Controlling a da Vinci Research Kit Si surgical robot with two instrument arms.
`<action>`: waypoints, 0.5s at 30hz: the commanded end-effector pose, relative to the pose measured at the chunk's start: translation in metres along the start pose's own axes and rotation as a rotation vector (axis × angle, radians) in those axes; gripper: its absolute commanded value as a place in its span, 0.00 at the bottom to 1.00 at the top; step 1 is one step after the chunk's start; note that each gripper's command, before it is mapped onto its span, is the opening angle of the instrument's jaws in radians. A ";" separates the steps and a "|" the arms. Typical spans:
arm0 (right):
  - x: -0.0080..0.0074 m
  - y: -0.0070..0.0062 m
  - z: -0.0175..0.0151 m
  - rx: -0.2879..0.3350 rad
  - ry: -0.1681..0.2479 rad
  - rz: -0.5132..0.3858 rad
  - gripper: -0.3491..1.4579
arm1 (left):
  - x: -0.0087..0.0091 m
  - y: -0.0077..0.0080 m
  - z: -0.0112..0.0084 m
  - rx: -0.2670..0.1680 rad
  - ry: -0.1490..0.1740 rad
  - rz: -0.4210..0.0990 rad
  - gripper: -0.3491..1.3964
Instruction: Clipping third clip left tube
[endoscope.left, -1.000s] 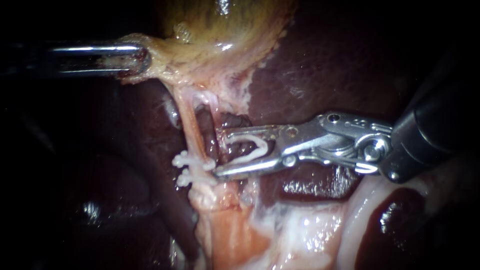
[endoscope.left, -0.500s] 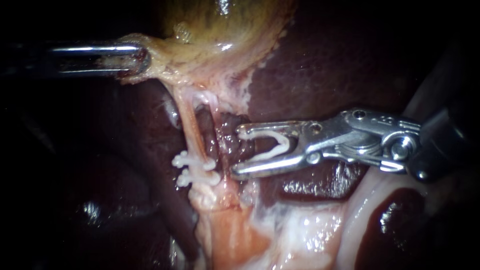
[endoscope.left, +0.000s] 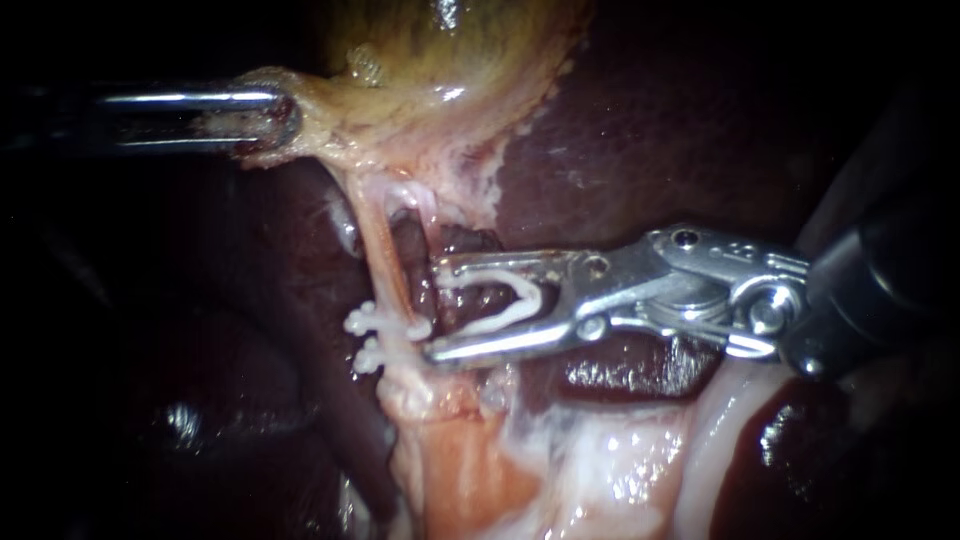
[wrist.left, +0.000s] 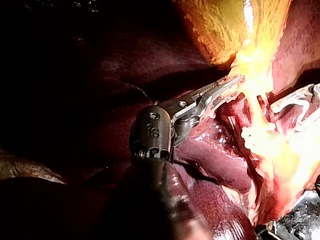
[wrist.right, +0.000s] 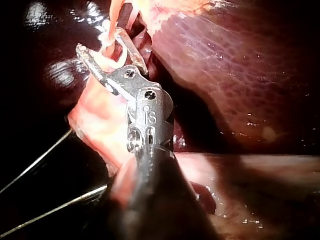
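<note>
Just left of my right instrument (endoscope.left: 437, 310), barely clear of its tips, lies the left tube (endoscope.left: 385, 265). It is a pale orange strand whose long axis runs from far to near, leaning a little to the right as it comes nearer. It starts under the gallbladder (endoscope.left: 450, 50) and runs on past the two seated clips (endoscope.left: 382, 324) that already cross it.

The right instrument's end effector lies crosswise to that axis, with its mouth facing left. Its two halves stand wide apart, yet both bear on the loaded clip (endoscope.left: 528, 293), a white V held open between them. The nearer tip sits just beside the tube at the level of the seated clips. The farther tip is a little to the tube's right, over dark liver (endoscope.left: 650, 130). The tube is not yet inside the mouth.

As I judge it, the coming move is a short advance leftward, farther up the tube than the seated clips.

Far and to the left, my left instrument (endoscope.left: 280, 118) has its end effector clamped on the gallbladder at its neck, drawing it leftward. It is well away from the clipping site, so the right one is the nearer.
</note>
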 end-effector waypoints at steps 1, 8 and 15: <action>-0.0002 0.0001 0.0002 0.001 -0.001 0.002 0.47 | 0.0000 0.0000 0.0000 0.000 0.000 0.000 0.00; -0.0013 0.0014 0.0006 0.007 -0.005 0.013 0.47 | 0.0000 0.0000 0.0000 0.001 0.000 0.000 0.00; -0.0024 0.0032 0.0004 -0.011 -0.002 0.015 0.47 | -0.0001 0.0000 0.0000 0.001 0.000 0.000 0.00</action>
